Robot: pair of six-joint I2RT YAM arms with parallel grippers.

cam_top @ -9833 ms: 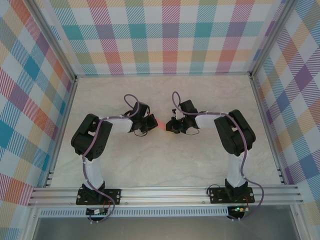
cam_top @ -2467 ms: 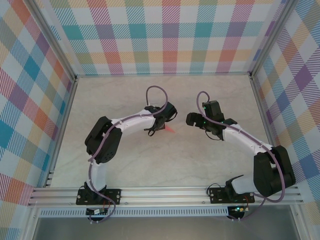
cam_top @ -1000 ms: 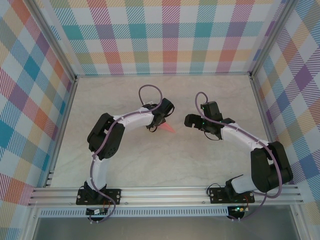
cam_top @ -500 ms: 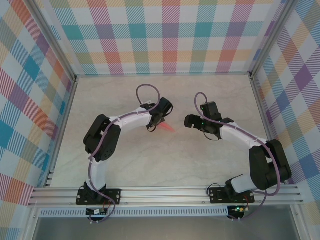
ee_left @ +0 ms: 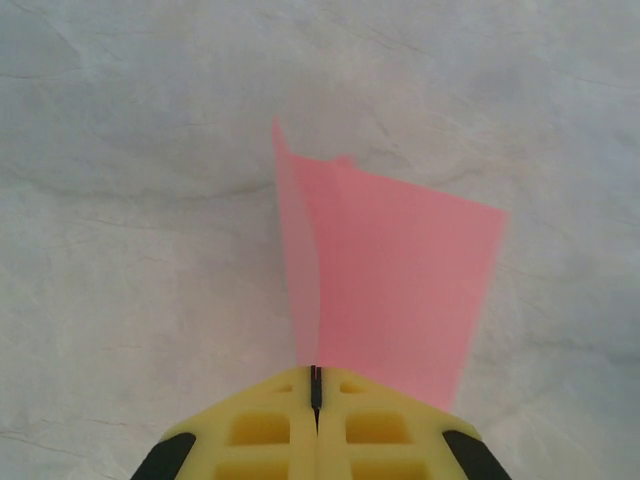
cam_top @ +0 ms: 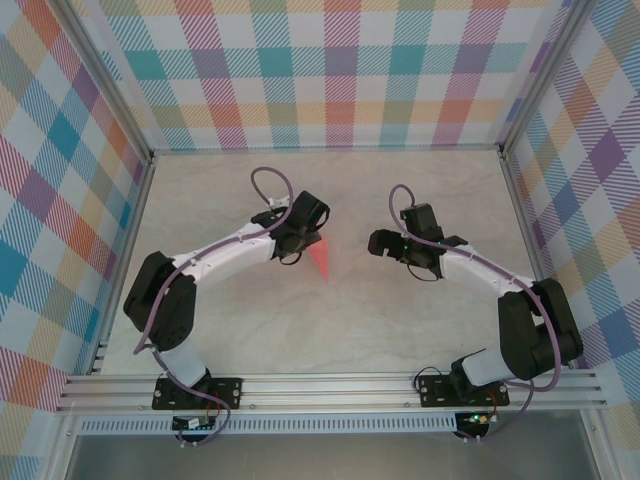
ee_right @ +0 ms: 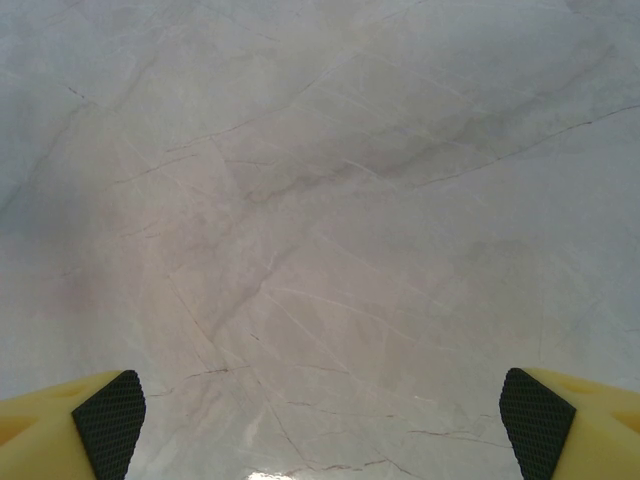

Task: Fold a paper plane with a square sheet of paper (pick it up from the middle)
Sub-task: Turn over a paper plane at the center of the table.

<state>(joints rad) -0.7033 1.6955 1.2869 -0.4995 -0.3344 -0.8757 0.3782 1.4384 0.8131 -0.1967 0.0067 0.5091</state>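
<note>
we are watching the left gripper [ee_left: 316,388] pinching the folded pink paper [ee_left: 400,285] at one end, near the middle of the table [cam_top: 300,330] | right gripper [ee_right: 325,415] is hovering nearby, jaws spread, empty | we are judging its point formed, final creases remaining

Both arms reach toward the middle with elbows bowed outward, the left gripper [cam_top: 306,240] pinched tight on the folded pink paper [cam_top: 321,260], the right gripper [cam_top: 377,242] facing it, jaws spread wide.
</note>
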